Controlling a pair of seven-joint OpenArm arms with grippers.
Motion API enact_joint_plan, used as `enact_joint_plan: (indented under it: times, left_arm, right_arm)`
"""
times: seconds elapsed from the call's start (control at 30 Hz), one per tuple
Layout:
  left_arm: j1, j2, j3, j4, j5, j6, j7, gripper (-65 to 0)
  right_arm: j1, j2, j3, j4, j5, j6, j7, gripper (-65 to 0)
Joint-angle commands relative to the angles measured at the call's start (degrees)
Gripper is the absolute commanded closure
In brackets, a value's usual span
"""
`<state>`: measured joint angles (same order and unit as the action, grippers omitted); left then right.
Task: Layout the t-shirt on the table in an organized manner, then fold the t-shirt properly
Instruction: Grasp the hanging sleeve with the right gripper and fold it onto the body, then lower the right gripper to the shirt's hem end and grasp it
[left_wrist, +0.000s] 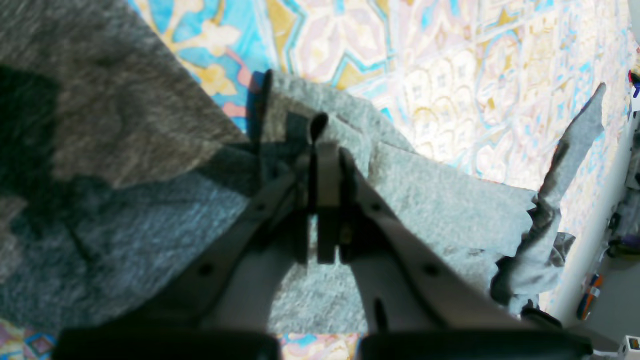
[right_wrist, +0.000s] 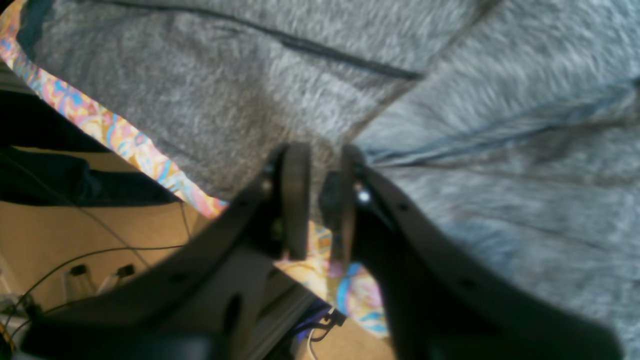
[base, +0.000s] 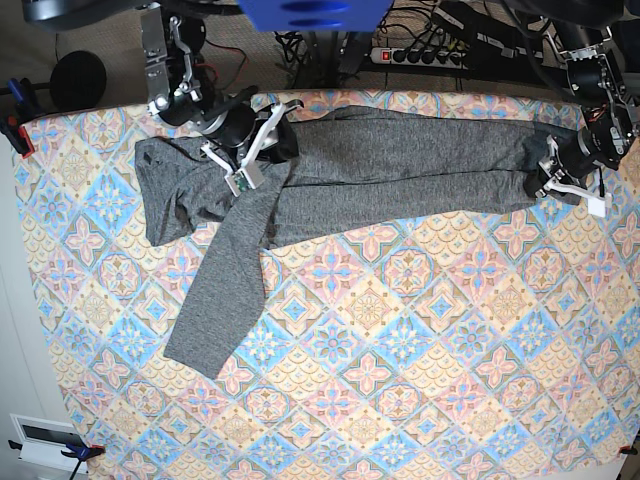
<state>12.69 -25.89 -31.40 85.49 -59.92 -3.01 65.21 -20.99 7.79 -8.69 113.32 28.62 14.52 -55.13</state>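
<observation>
The dark-grey t-shirt (base: 400, 160) lies stretched along the far side of the table (base: 400, 380). One long sleeve (base: 225, 290) trails toward the front left. My left gripper (base: 548, 182) is at the shirt's right end. In the left wrist view it (left_wrist: 325, 145) is shut, pinching a fold of the grey cloth (left_wrist: 425, 200). My right gripper (base: 245, 165) is over the shirt's left part, near the shoulder. In the right wrist view its jaws (right_wrist: 320, 165) stand a little apart at the edge of the cloth (right_wrist: 450, 150), and I see nothing gripped between them.
The table's far edge (right_wrist: 125, 145) runs just beside the right gripper, with floor and cables (right_wrist: 75, 260) beyond it. A power strip (base: 420, 52) and more cables lie behind the table. Clamps sit at the table's corners (base: 18, 135). A white box (base: 40, 435) is at the front left.
</observation>
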Motion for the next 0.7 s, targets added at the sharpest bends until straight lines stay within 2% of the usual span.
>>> enact_joint_plan:
  times: [0.0,0.13,0.3,0.47,0.67]
  left_arm:
    - [-0.4,-1.2,-0.4,0.8,-0.8,-0.2,-0.4,0.0]
    - [-0.4,-1.2,-0.4,0.7,-0.8,-0.2,-0.4,0.0]
    - [-0.4,-1.2,-0.4,0.7,-0.7,-0.2,-0.4,0.0]
    - [-0.3,-1.2,-0.4,0.7,-0.9,-0.2,-0.4,0.0]
    - [-0.2,-1.2,-0.5,0.7,-0.7,-0.2,-0.4,0.0]
  right_arm:
    - [0.3,0.2,-0.7,1.3,0.8,0.4,0.9,-15.2]
    - [0.9,0.2,-1.6,1.4,0.8,0.4,0.9,-20.5]
    - [4.1,0.2,-0.5,2.3,1.2,0.4,0.9,-22.7]
    - [10.8,0.0,7.6,0.7,8.1,0.3,0.3,-22.7]
    - [23.2,0.1,16.9,-10.5,14.3,0.3,0.0,-22.7]
